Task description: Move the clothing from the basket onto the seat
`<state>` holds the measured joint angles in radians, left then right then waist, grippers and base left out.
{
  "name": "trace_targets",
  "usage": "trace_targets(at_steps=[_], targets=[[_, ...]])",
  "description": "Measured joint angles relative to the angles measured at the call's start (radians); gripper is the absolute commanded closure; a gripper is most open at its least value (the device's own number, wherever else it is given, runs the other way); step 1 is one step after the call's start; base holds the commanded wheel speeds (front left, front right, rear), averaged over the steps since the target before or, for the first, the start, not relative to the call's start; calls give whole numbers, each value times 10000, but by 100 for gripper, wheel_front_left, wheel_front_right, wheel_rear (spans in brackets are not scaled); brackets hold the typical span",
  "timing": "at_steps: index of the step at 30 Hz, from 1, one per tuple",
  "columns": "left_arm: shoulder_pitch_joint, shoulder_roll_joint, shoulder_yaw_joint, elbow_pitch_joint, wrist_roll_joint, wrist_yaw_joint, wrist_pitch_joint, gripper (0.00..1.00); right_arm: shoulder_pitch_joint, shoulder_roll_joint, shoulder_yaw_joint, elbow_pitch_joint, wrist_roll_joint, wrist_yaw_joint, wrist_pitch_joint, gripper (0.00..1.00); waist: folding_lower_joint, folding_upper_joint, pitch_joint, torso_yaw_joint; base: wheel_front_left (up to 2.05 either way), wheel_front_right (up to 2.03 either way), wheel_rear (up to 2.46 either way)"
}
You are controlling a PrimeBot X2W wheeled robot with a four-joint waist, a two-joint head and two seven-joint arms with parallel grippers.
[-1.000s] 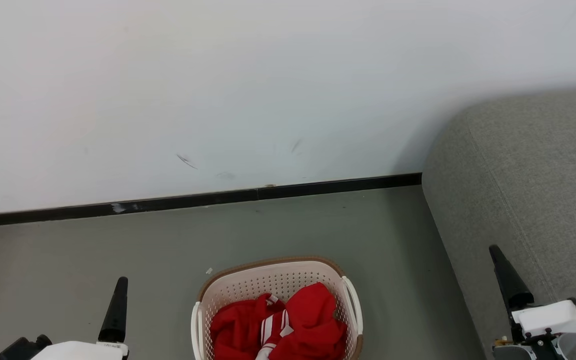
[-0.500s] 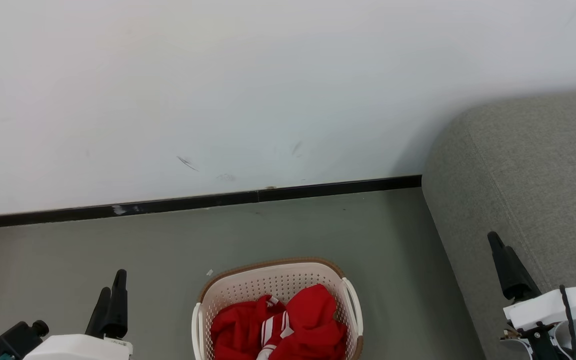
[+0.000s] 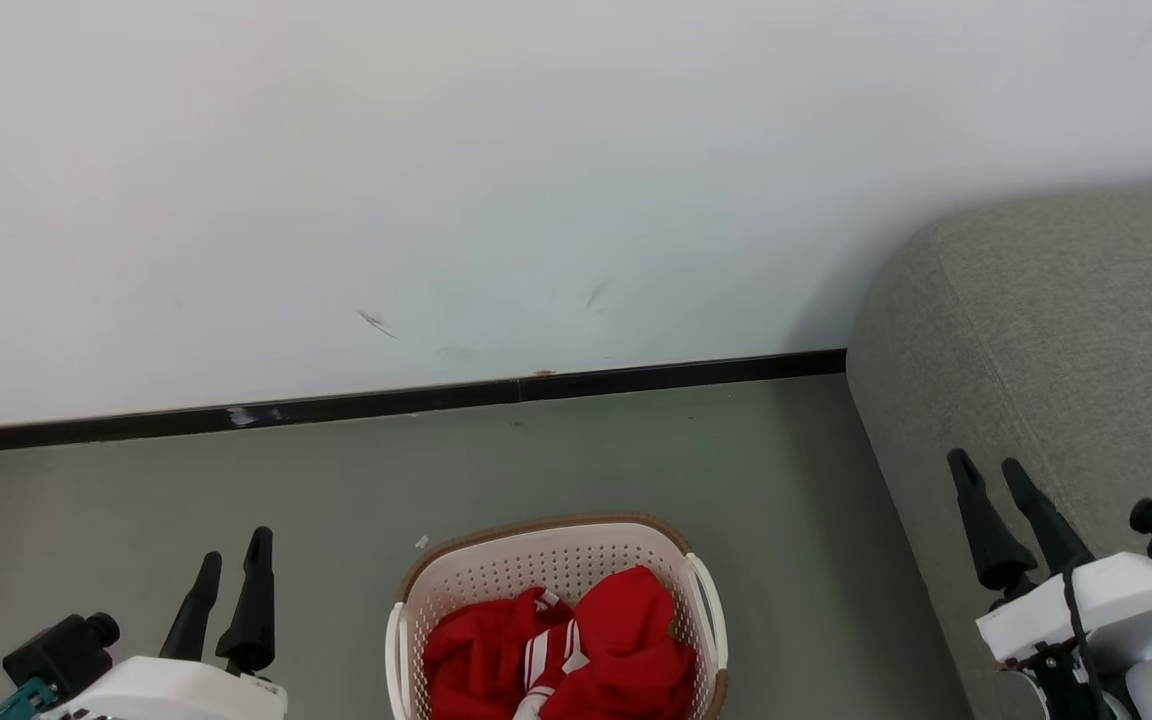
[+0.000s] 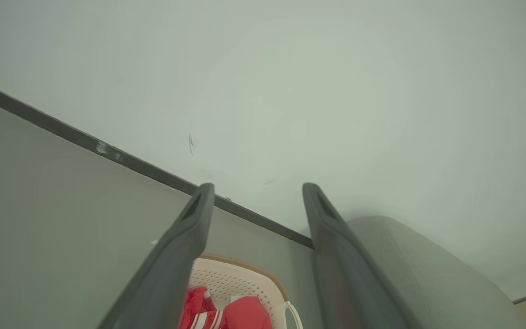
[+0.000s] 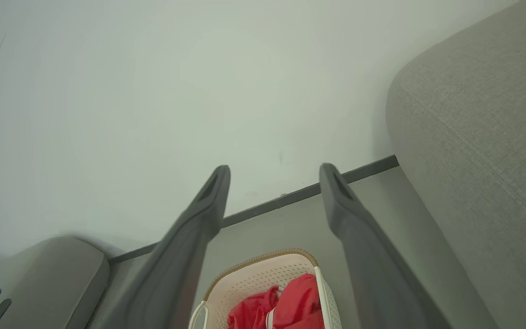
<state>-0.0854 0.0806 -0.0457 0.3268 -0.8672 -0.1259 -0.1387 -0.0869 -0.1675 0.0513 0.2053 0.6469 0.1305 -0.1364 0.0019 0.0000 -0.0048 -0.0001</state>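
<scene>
The cream perforated basket with a brown rim stands on the floor at the bottom centre of the head view. Red clothing with white stripes is heaped inside it. The grey seat rises to the basket's right. My left gripper hangs open to the left of the basket, and my right gripper is open over the seat's front edge; both hold nothing. In the left wrist view the open left gripper frames the basket and clothing. Between the fingers of the right gripper, the right wrist view shows the basket and clothing.
A white wall with a black baseboard runs behind the basket. Grey floor surrounds the basket. In the right wrist view a second grey rounded shape lies at the lower left.
Both grippers have turned about their wrists, so each now shows two separate fingers. The right gripper has risen and shifted a little left. Basket and clothing have not moved.
</scene>
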Motion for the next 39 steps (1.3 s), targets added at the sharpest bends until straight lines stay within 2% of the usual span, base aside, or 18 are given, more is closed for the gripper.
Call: trace_targets(at_steps=[14, 30, 39], targets=[[-93, 77, -36, -167, 2485, -2, -516, 0, -227, -4, 263, -61, -2311, 2, -500, 0, -11, 0, 71, 31, 0, 0, 0], [-94, 75, 54, -203, 4849, -12, -1057, 0, -197, 33, 255, 336, -4648, 2, -1057, 0, -13, 0, 134, 38, 0, 0, 0], [-94, 25, 184, -186, 5083, -12, -1106, 0, -193, 132, 180, 556, -4920, 2, -1114, 0, -14, 0, 152, -1, 0, 0, 0]])
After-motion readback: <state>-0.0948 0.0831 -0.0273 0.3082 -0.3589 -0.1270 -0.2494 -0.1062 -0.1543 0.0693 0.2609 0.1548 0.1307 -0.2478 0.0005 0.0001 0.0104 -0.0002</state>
